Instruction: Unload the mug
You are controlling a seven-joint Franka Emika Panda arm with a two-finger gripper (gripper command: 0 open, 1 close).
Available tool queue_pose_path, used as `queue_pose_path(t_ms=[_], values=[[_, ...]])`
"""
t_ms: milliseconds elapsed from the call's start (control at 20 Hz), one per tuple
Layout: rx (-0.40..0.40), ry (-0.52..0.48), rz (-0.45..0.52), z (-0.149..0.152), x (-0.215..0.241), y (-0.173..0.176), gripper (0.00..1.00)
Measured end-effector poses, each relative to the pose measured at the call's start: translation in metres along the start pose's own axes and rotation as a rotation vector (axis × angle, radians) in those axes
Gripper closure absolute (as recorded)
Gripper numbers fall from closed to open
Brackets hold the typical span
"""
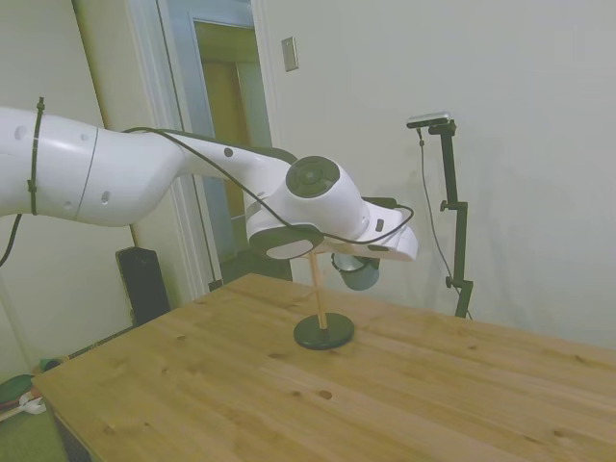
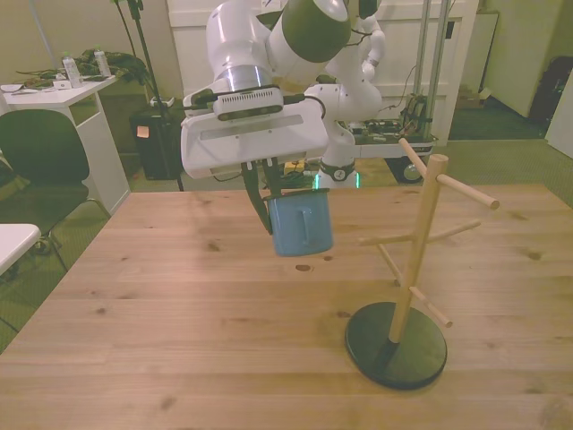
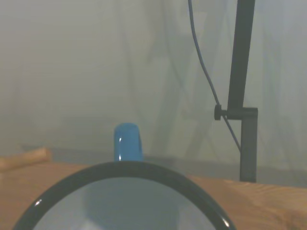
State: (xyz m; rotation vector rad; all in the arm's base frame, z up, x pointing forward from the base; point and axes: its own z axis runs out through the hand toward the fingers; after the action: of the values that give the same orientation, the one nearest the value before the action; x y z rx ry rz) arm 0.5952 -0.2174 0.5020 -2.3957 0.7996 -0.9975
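Note:
The light-blue mug [image 2: 302,226] hangs in the air above the table, clear of the wooden peg stand [image 2: 414,251] and to the front view's left of it. My gripper [image 2: 267,211] is shut on the mug's rim, with dark fingers [image 2: 260,201] clamping the wall. In the side view the mug [image 1: 362,275] shows just under the white hand, beyond the stand's post [image 1: 316,289]. The wrist view looks into the mug's dark rim [image 3: 125,167], with the blue handle [image 3: 127,142] sticking up behind it.
The stand's black round base [image 2: 396,343] rests on the wooden table [image 2: 179,305] at the front view's right. Its pegs [image 2: 466,191] point out to both sides. A dark chair [image 2: 40,148] and a white desk [image 2: 54,90] stand off the table's left.

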Motion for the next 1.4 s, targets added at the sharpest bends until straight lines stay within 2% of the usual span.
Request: queue_pose_path(t_ms=[450, 950, 1400], values=[[-0.019, -0.099, -0.065, -0.023, -0.056, 0.013, 1.0], [-0.036, -0.213, -0.218, -0.008, -0.135, -0.032, 1.0], [-0.112, -0.321, -0.294, -0.003, -0.211, -0.052, 1.0]])
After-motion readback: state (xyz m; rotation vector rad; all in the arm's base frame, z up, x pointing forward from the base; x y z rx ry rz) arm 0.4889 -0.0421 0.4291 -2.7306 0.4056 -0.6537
